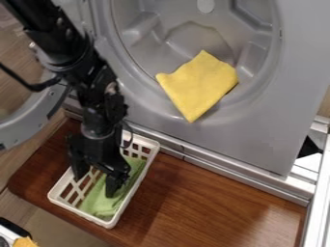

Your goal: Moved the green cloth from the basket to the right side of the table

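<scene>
- Step in hand: judged to be the pick-up. The tool [95,185] hangs down over the basket [77,213], in position for a grasp.
- State of the tool: its two fingers stand well apart, and no fold is seen pinched between them. It is assessed as holding nothing.
- Position of the fingers: as the camera sees them, one is by the basket's left side, the other over the cloth. How deep either reaches cannot be told.
- Task item: the green cloth [99,202] lies inside the white basket, loosely bunched along its length and partly covered from view by the tool.
- Basket: stands on the wooden desk [206,198], towards its left end, close to the metal edge of the grey machine [261,140].
- Other item: a yellow cloth [199,87] rests at the machine's round opening, apart from the basket. It is no part of this job.
- Next move required: bring both fingers down about a fold of green fabric, clear of the basket's wall, and close them.
- Thereafter: lift straight up until the hanging fabric clears the rim, carry it right across the desk, and release.
- Risk noted: a finger may catch the slotted wall and drag the basket, or a shallow pinch may let the soft cloth slip.
</scene>
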### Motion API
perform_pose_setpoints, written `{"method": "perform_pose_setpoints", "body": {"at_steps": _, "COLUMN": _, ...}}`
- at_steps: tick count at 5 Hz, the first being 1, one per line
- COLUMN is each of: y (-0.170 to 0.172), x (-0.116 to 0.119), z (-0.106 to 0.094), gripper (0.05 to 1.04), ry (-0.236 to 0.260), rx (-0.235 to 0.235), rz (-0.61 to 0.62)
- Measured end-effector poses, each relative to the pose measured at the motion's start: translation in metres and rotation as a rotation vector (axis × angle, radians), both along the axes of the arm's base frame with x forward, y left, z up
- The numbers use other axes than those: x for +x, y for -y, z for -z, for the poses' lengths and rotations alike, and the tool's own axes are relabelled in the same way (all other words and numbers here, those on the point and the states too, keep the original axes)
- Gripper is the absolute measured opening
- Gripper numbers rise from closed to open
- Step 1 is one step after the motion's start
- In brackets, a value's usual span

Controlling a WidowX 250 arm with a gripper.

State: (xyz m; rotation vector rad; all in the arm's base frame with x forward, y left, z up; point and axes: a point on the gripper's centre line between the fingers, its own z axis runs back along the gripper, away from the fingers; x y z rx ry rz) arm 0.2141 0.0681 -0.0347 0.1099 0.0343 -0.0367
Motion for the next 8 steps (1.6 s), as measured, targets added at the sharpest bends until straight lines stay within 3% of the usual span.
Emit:
{"method": "perform_pose_setpoints", "body": {"at_steps": 1, "y": 0.004, "x": 0.0, "z": 0.009, "gripper": 0.822, "ry": 0.023, "rx": -0.06, "rz": 0.021}}
{"method": "perform_pose_setpoints", "body": {"at_steps": 3, "y": 0.004, "x": -0.001, "z": 0.014, "gripper": 0.245, "ry": 0.012, "rx": -0.056, "rz": -0.01}}
{"method": "perform_pose_setpoints", "body": {"at_steps": 4, "y": 0.003, "x": -0.003, "z": 0.013, "gripper": 0.091, "ry": -0.005, "rx": -0.048, "rz": -0.02}}
{"method": "perform_pose_setpoints", "body": {"at_steps": 5, "y": 0.0, "x": -0.006, "z": 0.011, "gripper": 0.054, "ry": -0.033, "rx": -0.032, "rz": -0.036}}
{"method": "perform_pose_setpoints", "body": {"at_steps": 6, "y": 0.001, "x": -0.004, "z": -0.016, "gripper": 0.053, "ry": -0.03, "rx": -0.007, "rz": -0.041}}
{"method": "perform_pose_setpoints", "body": {"at_steps": 8, "y": 0.019, "x": -0.007, "z": -0.087, "gripper": 0.053, "ry": -0.012, "rx": -0.013, "rz": -0.075}}
